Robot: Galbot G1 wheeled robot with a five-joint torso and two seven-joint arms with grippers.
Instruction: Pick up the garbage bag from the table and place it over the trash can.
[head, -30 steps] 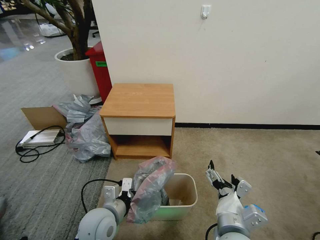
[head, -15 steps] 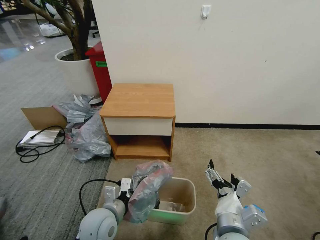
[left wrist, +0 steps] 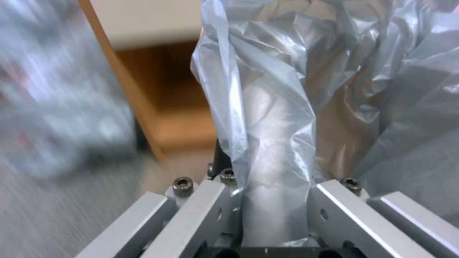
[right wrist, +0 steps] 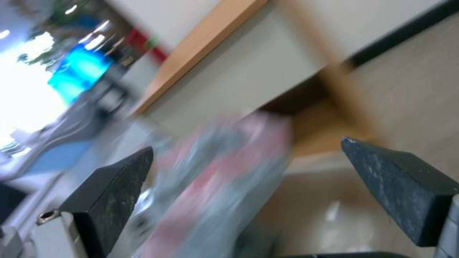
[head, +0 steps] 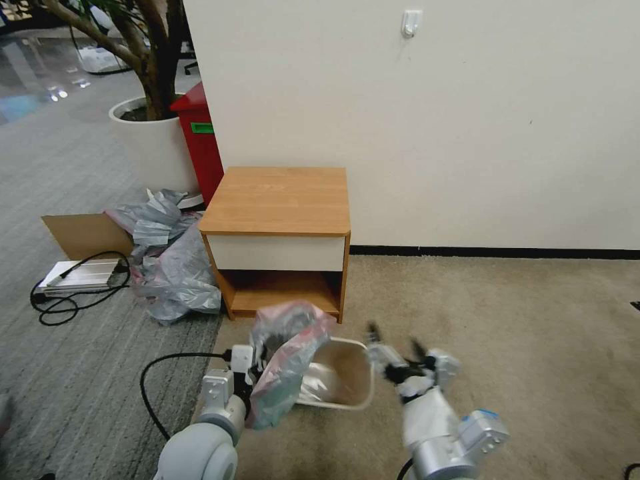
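Observation:
The garbage bag (head: 288, 363), grey and translucent with a pinkish-red band, hangs bunched over the left rim of the trash can (head: 341, 377). The beige trash can stands tilted on the carpet in front of the table (head: 280, 200). My left gripper (head: 251, 377) is shut on the bag. In the left wrist view the plastic (left wrist: 275, 143) is pinched in the left gripper (left wrist: 273, 218). My right gripper (head: 395, 348) is open just right of the can's rim. The right wrist view looks through the open right gripper (right wrist: 246, 150) at the blurred bag (right wrist: 220, 186) and the table (right wrist: 268, 68).
A heap of grey bags (head: 170, 267), a cardboard sheet (head: 87, 233) and a power strip with a black cable (head: 77, 277) lie left of the table. A red bin (head: 200, 140) and a white planter (head: 150, 143) stand behind. Bare carpet (head: 520, 320) spreads to the right.
My right gripper has moved left, up to the can's rim. The can has tipped and slid left. The left gripper with the bag has shifted slightly left and away from me.

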